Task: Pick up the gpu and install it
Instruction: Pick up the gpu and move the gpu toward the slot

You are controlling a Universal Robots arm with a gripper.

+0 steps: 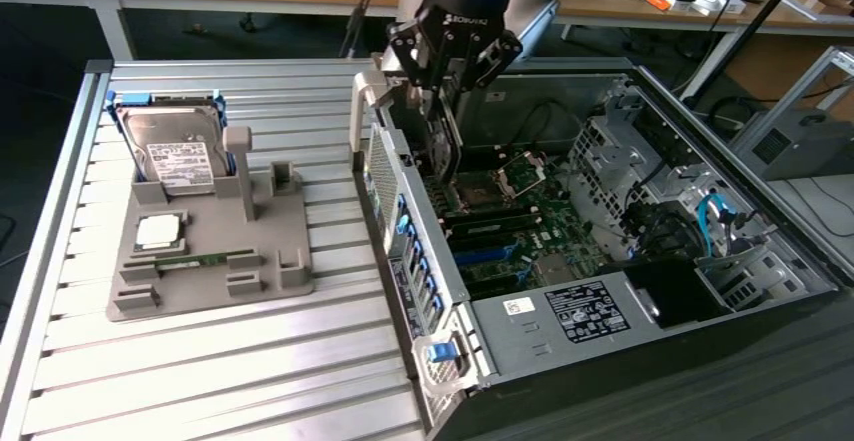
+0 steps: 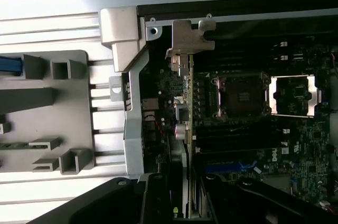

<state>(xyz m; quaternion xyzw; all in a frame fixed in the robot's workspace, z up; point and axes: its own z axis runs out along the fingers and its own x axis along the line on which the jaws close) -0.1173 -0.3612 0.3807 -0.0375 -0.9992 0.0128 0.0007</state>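
over the open case (image 1: 627, 291), in the exterior view, we see the gripper (image 1: 445, 89) pointing straight down with the gpu (image 1: 450, 146) hanging below it. the card stands on edge, just inside the rear wall (image 1: 387, 191) and low among the parts. we judge it is held upright so its lower edge can meet a slot on the board. well apart, on the exterior view's left, the grey holder (image 1: 287, 271) keeps the hard drive (image 1: 174, 156) propped up, and the spot beside it is bare.

from the wrist view we look along the gpu (image 2: 188, 108), a thin line between rear wall and socket (image 2: 242, 96). its silvery bracket (image 2: 189, 34) sits by the case rim, which we think suits the rear openings. the gripper (image 2: 186, 203) is clamped on the card, its dark fingers (image 2: 153, 197) partly closed on either face.
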